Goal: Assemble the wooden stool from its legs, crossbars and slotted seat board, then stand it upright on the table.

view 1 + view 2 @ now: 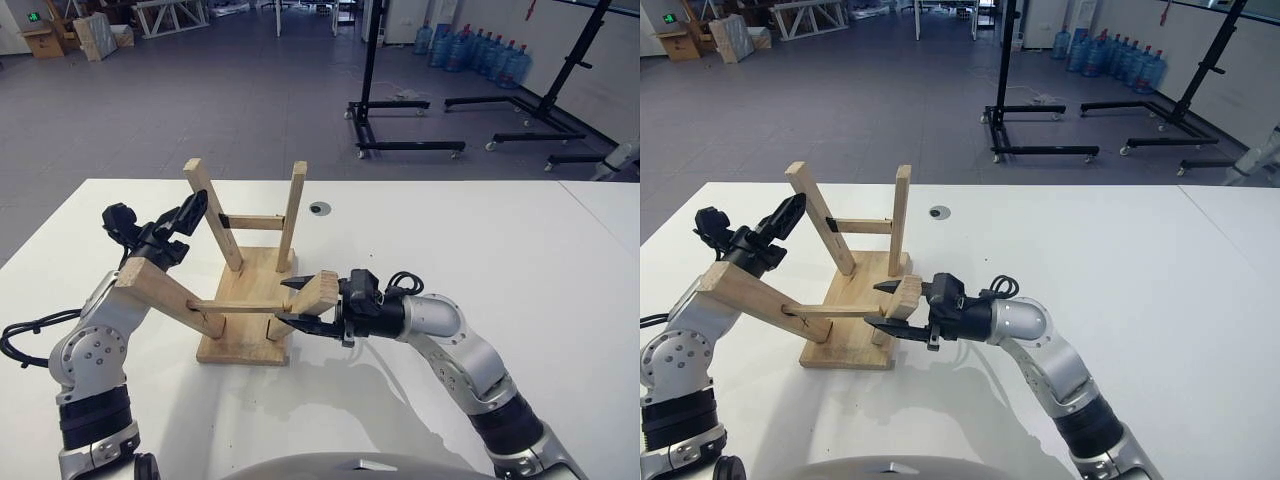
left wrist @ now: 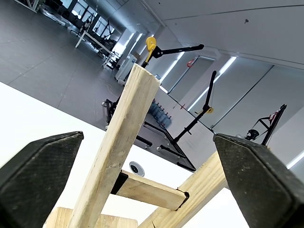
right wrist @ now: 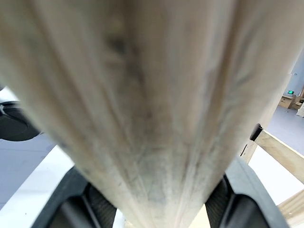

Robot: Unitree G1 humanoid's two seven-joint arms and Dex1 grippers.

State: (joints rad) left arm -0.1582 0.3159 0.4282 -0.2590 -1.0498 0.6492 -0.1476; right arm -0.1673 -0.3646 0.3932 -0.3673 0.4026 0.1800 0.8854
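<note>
grips a near leg point(image 1: 908, 292) with the right gripper point(image 1: 876, 303) above the seat board point(image 1: 840, 352); holds the left gripper point(image 1: 786, 222) spread beside a far leg point(image 1: 822, 220).

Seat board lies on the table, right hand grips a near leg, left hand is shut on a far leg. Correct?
No: the left hand is open. The left wrist view shows its fingers wide apart, the far leg between them with gaps either side. The seat board does lie on the table, and the right hand grips a near leg.
</note>
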